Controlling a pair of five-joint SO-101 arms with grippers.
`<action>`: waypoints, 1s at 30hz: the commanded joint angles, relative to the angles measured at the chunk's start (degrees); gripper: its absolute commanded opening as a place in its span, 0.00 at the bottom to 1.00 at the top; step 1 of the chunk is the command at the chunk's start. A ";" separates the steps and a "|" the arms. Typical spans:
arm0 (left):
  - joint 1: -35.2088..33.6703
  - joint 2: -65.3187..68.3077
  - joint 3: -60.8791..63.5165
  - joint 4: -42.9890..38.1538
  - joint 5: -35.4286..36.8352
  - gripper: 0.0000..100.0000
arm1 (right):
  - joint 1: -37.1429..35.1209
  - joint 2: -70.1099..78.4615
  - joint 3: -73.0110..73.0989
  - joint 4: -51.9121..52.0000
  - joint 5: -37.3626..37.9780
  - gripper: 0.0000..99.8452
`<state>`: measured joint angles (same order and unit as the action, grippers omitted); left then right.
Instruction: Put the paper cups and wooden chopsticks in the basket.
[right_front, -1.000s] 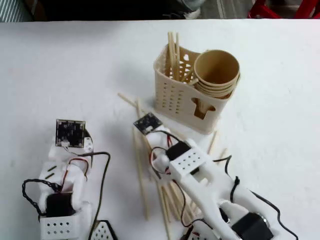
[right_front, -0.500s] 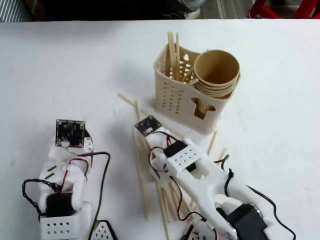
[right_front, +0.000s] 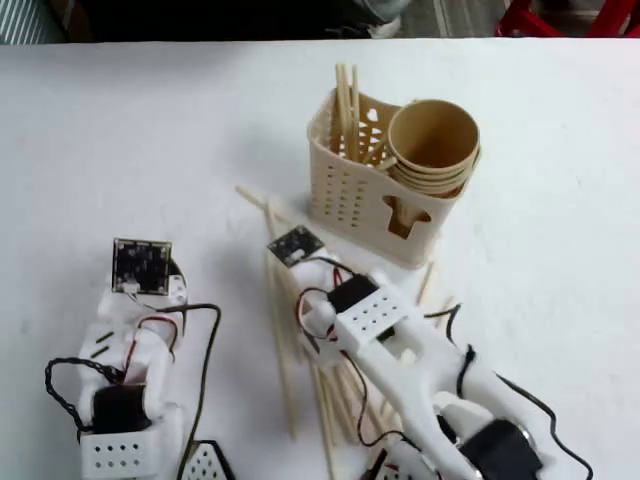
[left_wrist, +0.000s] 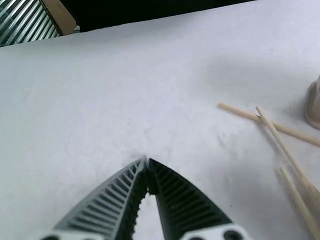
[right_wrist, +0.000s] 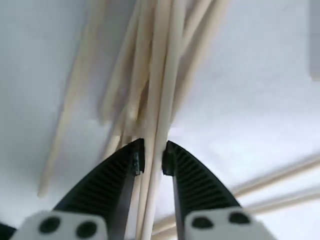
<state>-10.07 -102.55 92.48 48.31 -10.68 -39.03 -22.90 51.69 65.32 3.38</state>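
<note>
A cream slotted basket (right_front: 365, 195) stands mid-table with stacked paper cups (right_front: 435, 145) and a few wooden chopsticks (right_front: 347, 100) upright inside. Loose wooden chopsticks (right_front: 281, 340) lie in a heap in front of the basket, under the right arm (right_front: 368, 320). In the right wrist view my right gripper (right_wrist: 151, 152) points down into the heap, its jaws shut on one or two chopsticks (right_wrist: 162, 90). The left arm (right_front: 135, 310) rests at the near left; its gripper (left_wrist: 146, 162) is shut and holds nothing, just over the bare table. Other chopsticks (left_wrist: 272, 130) lie off to one side of it.
A few chopsticks (right_front: 428, 283) lie by the basket's near right corner. The basket's edge (left_wrist: 314, 102) shows in the left wrist view. The white table (right_front: 150, 140) has open room at the far left and on the right. Its far edge borders a dark floor.
The right arm has shifted slightly over the chopstick heap, its wrist turning a little. The left arm has not moved.
</note>
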 joint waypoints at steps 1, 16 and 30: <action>-0.48 -1.01 -0.44 -0.35 -0.44 0.03 | -0.31 -8.22 -4.40 5.23 -0.53 0.02; -0.48 -1.01 -0.53 -0.35 -0.44 0.03 | 4.00 -32.75 -21.36 10.59 2.29 0.02; -0.48 -1.01 -0.53 -0.35 -0.44 0.03 | 14.90 -30.90 -32.44 -23.08 2.37 0.02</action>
<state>-10.07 -102.55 92.48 48.31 -10.68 -25.67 -54.64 21.80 51.78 5.23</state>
